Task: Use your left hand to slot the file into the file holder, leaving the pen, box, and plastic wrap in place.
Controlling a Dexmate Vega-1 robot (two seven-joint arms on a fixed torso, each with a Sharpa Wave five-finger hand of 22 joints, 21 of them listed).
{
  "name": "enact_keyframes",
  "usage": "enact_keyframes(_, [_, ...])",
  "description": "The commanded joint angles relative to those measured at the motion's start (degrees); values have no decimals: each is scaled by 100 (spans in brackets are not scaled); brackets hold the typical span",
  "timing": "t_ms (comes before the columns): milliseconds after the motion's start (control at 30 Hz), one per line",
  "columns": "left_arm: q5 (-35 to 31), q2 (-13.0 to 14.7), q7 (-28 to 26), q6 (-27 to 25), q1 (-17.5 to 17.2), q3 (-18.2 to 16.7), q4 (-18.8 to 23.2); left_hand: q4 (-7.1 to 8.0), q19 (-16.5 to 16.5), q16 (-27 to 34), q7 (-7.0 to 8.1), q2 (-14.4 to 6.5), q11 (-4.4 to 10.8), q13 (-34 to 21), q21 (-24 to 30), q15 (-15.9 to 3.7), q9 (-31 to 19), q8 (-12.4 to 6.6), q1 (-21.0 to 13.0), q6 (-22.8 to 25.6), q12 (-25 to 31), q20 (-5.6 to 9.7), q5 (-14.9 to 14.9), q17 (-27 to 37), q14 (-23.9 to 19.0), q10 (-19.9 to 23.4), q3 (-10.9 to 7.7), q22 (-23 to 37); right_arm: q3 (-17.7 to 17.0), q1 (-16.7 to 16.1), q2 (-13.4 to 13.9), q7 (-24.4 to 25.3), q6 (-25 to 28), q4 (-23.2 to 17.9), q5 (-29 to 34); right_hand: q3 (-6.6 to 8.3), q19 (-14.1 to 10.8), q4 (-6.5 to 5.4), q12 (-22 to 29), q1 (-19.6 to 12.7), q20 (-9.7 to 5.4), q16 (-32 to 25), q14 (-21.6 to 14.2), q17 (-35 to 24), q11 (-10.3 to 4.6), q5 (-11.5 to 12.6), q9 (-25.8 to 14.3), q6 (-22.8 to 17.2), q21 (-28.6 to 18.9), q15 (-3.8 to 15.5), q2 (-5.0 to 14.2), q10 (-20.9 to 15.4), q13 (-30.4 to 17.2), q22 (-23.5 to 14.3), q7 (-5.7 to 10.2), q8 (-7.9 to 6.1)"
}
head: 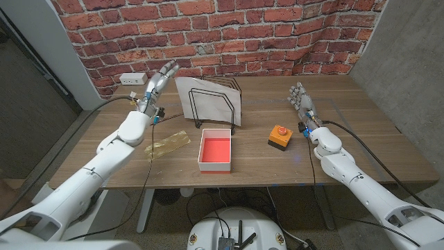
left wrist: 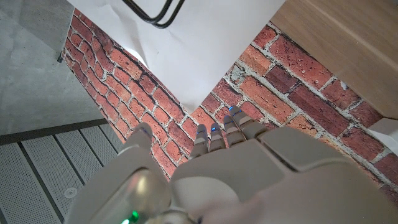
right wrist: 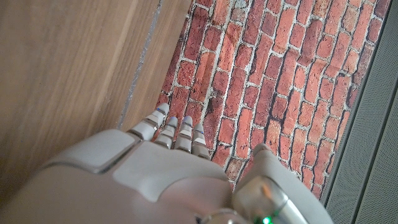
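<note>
File (head: 220, 97), a white sheet-like folder, stands inside the black wire file holder (head: 208, 107) at the back of the wooden table (head: 361, 139), just beyond the fingertips of the left hand (head: 158, 82), toward the robot's right. Its top corners rise above the wire loops, and no writing can be read on it. In the left wrist view the file (left wrist: 205, 43) fills the space ahead of the fingers (left wrist: 214, 134), with a bit of black wire (left wrist: 152, 12) of the holder cut off by the frame edge.

The left hand is raised off the table, fingers extended and slightly apart, holding nothing. The right hand (head: 300, 97) is also empty, its fingers (right wrist: 168, 124) straight and close together, pointing toward the brick wall (head: 277, 35).

Nearer the robot than the left fingertips, beside the left forearm, lies a crinkled yellowish piece of plastic wrap (head: 166, 144). A white box (head: 216, 149) with a red inside sits open in front of the file holder. An orange block with a red button on top (head: 279, 135) sits near the right wrist, on the side toward the box; any label on it is too small to read. A white power strip (head: 132, 79) lies by the wall to the left of the left hand; its markings cannot be made out.
</note>
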State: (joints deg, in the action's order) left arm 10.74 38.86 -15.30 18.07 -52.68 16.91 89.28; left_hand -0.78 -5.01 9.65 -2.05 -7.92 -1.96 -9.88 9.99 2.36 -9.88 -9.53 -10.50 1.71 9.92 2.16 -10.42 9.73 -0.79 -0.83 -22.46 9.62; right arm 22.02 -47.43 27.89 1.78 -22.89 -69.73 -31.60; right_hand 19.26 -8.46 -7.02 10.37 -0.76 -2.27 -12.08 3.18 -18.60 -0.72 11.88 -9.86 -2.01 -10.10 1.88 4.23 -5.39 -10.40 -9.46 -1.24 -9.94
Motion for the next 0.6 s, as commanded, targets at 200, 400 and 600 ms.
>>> enact_keyframes(200, [260, -571, -338, 423, -53, 171, -661, 21, -65, 65, -69, -22, -11, -2, 70, 0, 9, -82, 98, 110, 83, 370, -59, 6, -89, 99, -34, -2, 15, 35, -97, -47, -65, 167, -50, -11, -41, -57, 25, 35, -206, -14, -25, -9, -6, 25, -14, -4, -38, 32, 281, -27, -7, -8, 0, -40])
enact_keyframes(400, [392, -623, -326, 387, -94, 197, -719, 25, -76, 66, -63, -35, 5, -1, 74, -3, 9, -92, 117, 144, 88, 371, -65, 5, -101, 113, -46, -2, -17, -16, -110, -72, -138, 210, -102, -13, -52, -65, 32, 31, -205, -19, -42, -4, -8, 30, -14, -20, -45, 34, 278, -38, -6, -8, 3, -50])
enact_keyframes(600, [607, -730, -282, 436, -121, 207, -860, 30, -94, 74, -55, -43, 7, 0, 80, -11, 9, -100, 133, 177, 93, 365, -68, 5, -131, 132, -55, -3, -47, -83, -79, 33, -165, 135, -61, -15, -86, -68, 45, 18, -212, -26, -71, 7, -17, 35, -13, -57, -59, 38, 269, -67, -5, -7, 2, -67])
